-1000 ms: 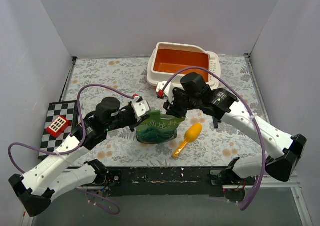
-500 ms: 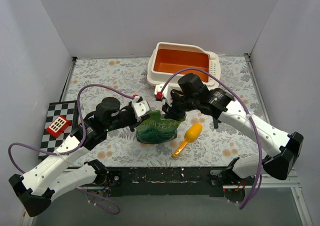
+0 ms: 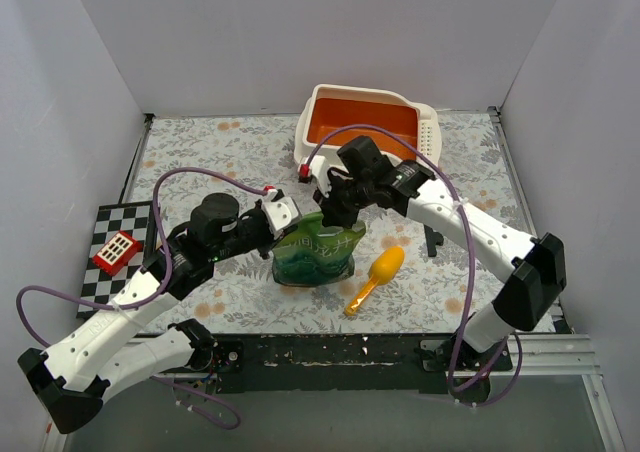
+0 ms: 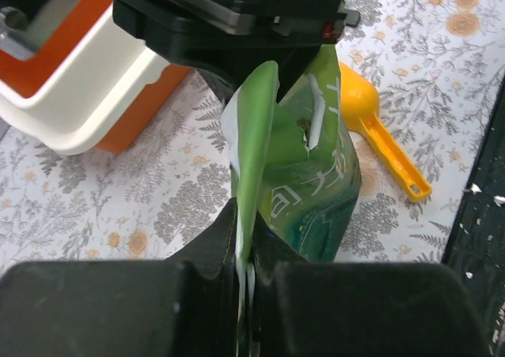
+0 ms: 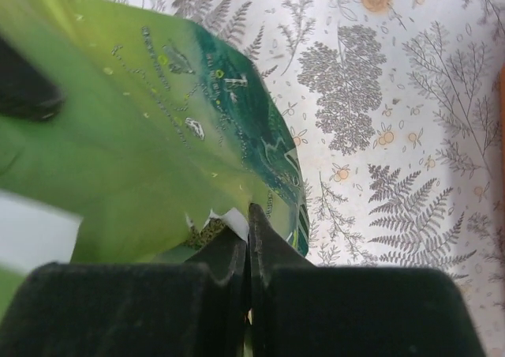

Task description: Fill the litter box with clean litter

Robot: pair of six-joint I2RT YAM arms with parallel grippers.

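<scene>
A green foil bag (image 3: 315,252) stands upright on the floral table. My left gripper (image 3: 282,222) is shut on its top left edge; in the left wrist view (image 4: 246,238) the foil is pinched between the jaws. My right gripper (image 3: 335,210) is shut on the bag's top right edge, where the foil is torn (image 5: 225,219). The litter box (image 3: 365,127), white outside and orange inside, stands behind the bag at the back and shows in the left wrist view (image 4: 79,96). The clean litter shows only as a few grains inside the tear (image 5: 203,232).
A yellow-orange scoop (image 3: 376,275) lies right of the bag; it also shows in the left wrist view (image 4: 379,136). A checkered board (image 3: 105,272) with a red block (image 3: 116,249) lies at the left edge. Grey walls close in the table.
My right arm has swung left and back, its gripper moving down along the bag's top right edge. The bag's top has spread wider. The left arm has barely moved.
</scene>
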